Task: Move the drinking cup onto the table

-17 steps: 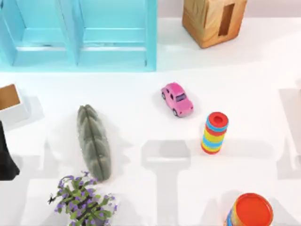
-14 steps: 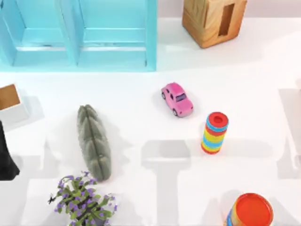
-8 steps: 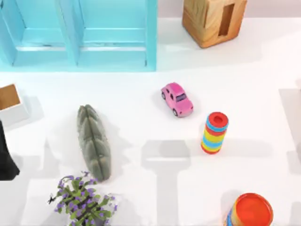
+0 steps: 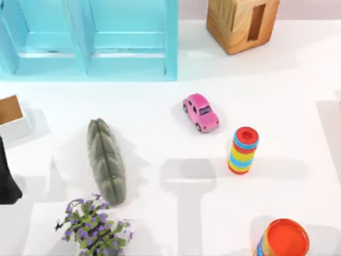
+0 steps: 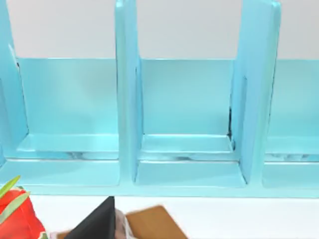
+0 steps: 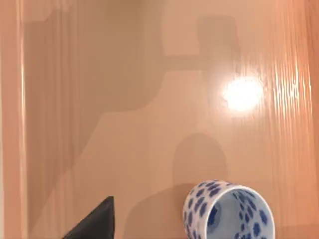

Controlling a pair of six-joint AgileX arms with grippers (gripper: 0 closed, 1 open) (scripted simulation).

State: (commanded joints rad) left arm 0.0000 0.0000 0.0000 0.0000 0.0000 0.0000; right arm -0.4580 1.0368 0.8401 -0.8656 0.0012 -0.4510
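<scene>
The drinking cup (image 6: 227,210) sits low and right of centre in my right wrist view, upright on a glossy wooden surface (image 6: 149,99), its mouth open toward the camera and blue spots covering its white wall inside and out. It looks like a small glazed ceramic piece: light, rigid, slick-sided and liable to chip if dropped or knocked over. I judge the safest hold is across the rim or over the upper wall, one finger on each side, squeezing gently so the glaze does not slip out. It is not yet on the table (image 4: 287,90).

Of my right gripper, one dark fingertip (image 6: 92,221) pokes in at the lower left of that same view, apart from the cup with bare wood between them. I cannot tell whether those fingers are spread or closed. The wrist looks nearly straight down at the wood, so the arm seems poised above the cup's level.

My left arm (image 4: 8,178) is parked at the left edge of the top view, beside a small white box with a brown top (image 4: 11,114). Its wrist faces the turquoise shelf unit (image 5: 189,114), and a dark finger (image 5: 97,224) shows at the bottom of that frame; I cannot tell its spread either.

In the top view the white table carries a pink toy car (image 4: 201,112), a rainbow ring stack (image 4: 243,150), a grey-green cactus-like piece (image 4: 106,161), a purple-flowered plant (image 4: 93,229), an orange-topped can (image 4: 282,239) and a wooden box (image 4: 242,21).
</scene>
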